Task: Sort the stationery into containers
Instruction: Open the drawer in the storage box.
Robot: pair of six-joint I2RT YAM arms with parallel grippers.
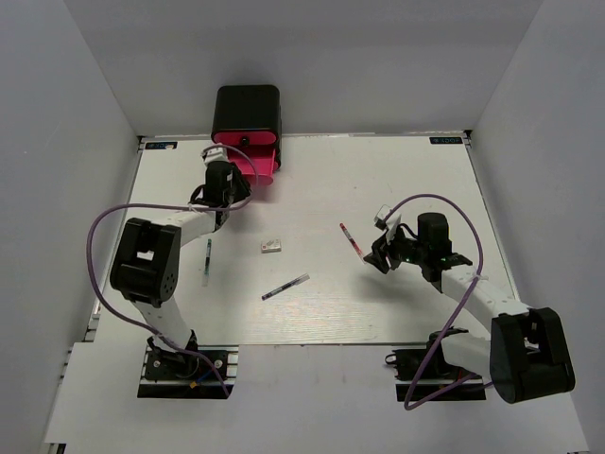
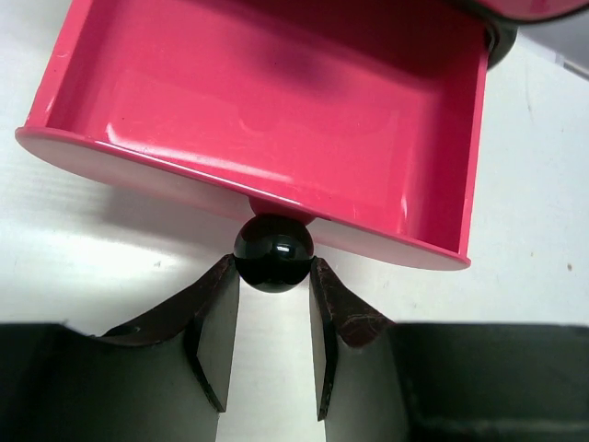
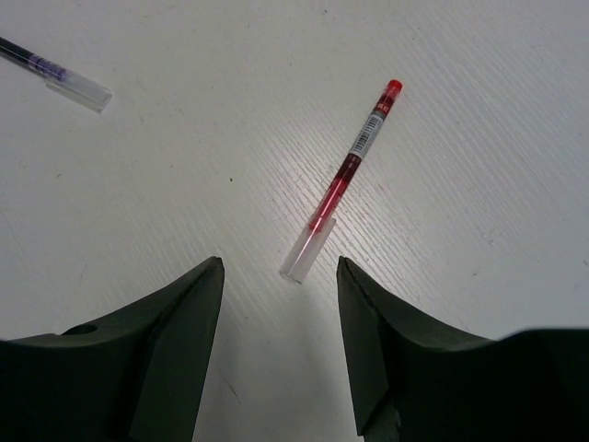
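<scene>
The black box [image 1: 246,109] stands at the table's far edge, with one pink-red drawer [image 1: 253,163] pulled out of it. The drawer [image 2: 276,101] shows nothing inside. My left gripper [image 1: 223,182] is shut on its black round knob [image 2: 272,253], one finger touching each side. A red pen [image 3: 347,180] lies on the table, its clear cap end just ahead of my open right gripper [image 3: 279,267]. In the top view the red pen [image 1: 351,238] lies left of the right gripper [image 1: 382,253]. A white eraser [image 1: 271,247] and a dark-and-white pen [image 1: 285,287] lie mid-table.
Another thin dark pen [image 1: 207,262] lies beside the left arm's forearm. The dark-and-white pen's capped end [image 3: 64,78] shows at the upper left of the right wrist view. Grey walls close in the white table on three sides.
</scene>
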